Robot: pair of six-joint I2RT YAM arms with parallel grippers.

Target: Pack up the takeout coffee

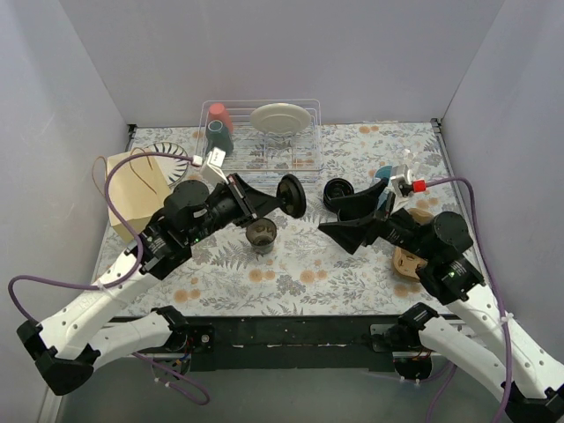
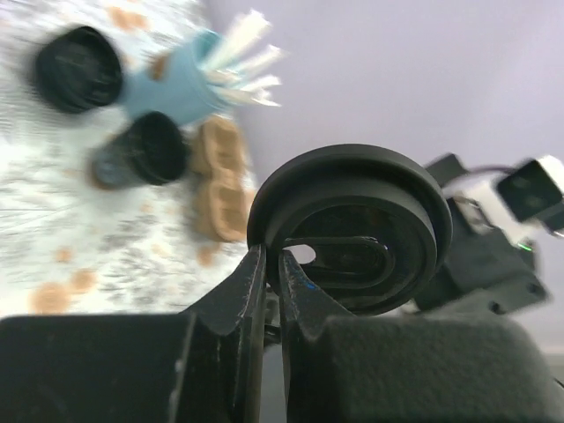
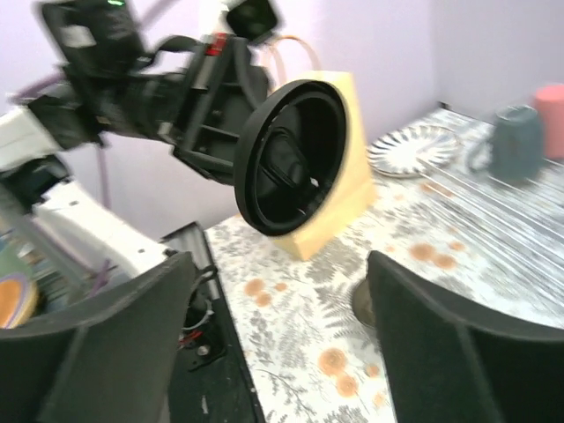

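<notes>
Overhead, the left gripper [image 1: 278, 199] is pinched shut on the rim of the ringed black lid [image 1: 293, 196], holding it on edge in the air above the flowered tablecloth [image 1: 291, 282]. An open see-through grey cup [image 1: 262, 233] stands on the cloth just below and nearer the arms; a black cup [image 1: 337, 191] sits beside the right gripper [image 1: 339, 216], whose fingers stand wide with nothing between them. The brown paper bag [image 1: 137, 189] stands at the left, well apart from both cups, and a clear dish rack [image 1: 260, 132] with a teal tumbler [image 1: 219, 139] and a red tumbler [image 1: 219, 115] is at the back. From the left wrist, the fingers [image 2: 251, 291] clamp the lid's edge, its top facing the camera; beyond, blurred, lie two black cups and a light-blue cup of white sticks [image 2: 176, 84]. From the right wrist, the two broad fingers [image 3: 97, 344] frame the view far apart, the lid hangs ahead in the other gripper, the bag behind it, and a striped plate [image 3: 410, 150] lies farther right.
</notes>
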